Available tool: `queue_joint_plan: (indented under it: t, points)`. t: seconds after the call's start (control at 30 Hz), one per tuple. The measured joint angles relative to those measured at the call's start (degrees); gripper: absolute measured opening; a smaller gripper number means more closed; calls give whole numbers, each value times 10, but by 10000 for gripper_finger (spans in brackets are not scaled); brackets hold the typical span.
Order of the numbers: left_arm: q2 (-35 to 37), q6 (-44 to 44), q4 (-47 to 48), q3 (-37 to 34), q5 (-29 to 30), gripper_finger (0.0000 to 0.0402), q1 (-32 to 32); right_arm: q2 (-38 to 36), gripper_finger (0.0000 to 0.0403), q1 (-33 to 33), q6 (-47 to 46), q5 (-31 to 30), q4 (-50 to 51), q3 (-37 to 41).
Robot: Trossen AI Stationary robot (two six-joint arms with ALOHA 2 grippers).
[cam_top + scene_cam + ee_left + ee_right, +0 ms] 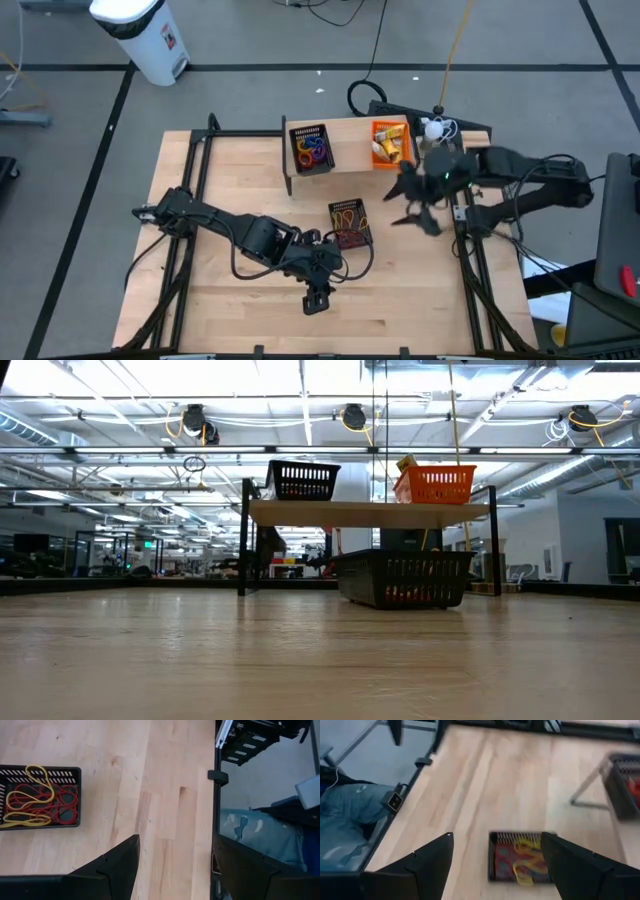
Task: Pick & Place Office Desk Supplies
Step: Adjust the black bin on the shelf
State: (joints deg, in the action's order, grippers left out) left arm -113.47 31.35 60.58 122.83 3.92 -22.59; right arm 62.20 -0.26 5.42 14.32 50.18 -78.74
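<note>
A black basket (pixel 350 223) of red, orange and yellow elastic loops (pixel 37 800) stands on the table's middle. On the wooden shelf (pixel 345 130) at the far side sit a black basket (pixel 310 148) with coloured rings and an orange basket (pixel 390 143) with yellow pieces. My left gripper (pixel 318 300) hovers open near the table's near edge, nearer than the loop basket, with nothing between its fingers (pixel 120 857). My right gripper (pixel 418 220) hangs open above the table, to the right of the loop basket (pixel 520 857), also empty. Neither gripper shows in the low view.
The shelf stands on thin dark legs (pixel 243 540), and in the low view the loop basket (pixel 403 578) sits in front of it. A person's jeans-clad leg (pixel 260 835) shows beyond the table's edge. A white bin (pixel 140 35) stands on the floor far left.
</note>
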Motion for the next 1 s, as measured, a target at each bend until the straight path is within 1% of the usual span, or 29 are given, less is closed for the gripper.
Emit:
queue_joint_plan:
  t: [0.1, 0.17, 0.23, 0.27, 0.33, 0.4, 0.47, 0.53, 0.57, 0.63, 0.73, 0.9, 1.0]
  points:
    - [0, -1, 3, 0, 0, 255, -2, 12, 284, 50, 0, -32, -74, 31]
    - [0, -1, 10, 0, 0, 255, -3, 21, 280, 72, 7, -58, -119, 55]
    - [0, -1, 22, 0, 0, 255, -5, 28, 270, 83, 33, -105, -152, 84]
    - [0, 1, 32, 0, 0, 255, -5, 31, 261, 85, 47, -141, -169, 99]
    - [0, 10, 55, 0, 0, 255, -6, 37, 227, 85, 76, -218, -187, 124]
    - [0, 23, 76, 0, 0, 255, -7, 41, 177, 79, 98, -283, -208, 144]
    - [0, 35, 93, 0, 0, 255, -7, 43, 113, 72, 119, -308, -241, 159]
    - [0, 44, 103, 0, 0, 255, -8, 42, 39, 65, 142, -304, -272, 168]
    - [0, 48, 104, 0, 1, 255, -8, 43, 21, 61, 157, -294, -291, 170]
    - [0, 53, 104, 0, 1, 255, -8, 42, 13, 49, 166, -273, -316, 173]
    - [0, 65, 104, 0, 1, 255, -8, 43, 3, 21, 174, -253, -320, 173]
    - [0, 82, 104, 0, 1, 255, -9, 43, 0, -50, 171, -210, -315, 173]
    - [0, 85, 103, 0, 1, 255, -11, 59, 0, -94, 168, -178, -320, 172]
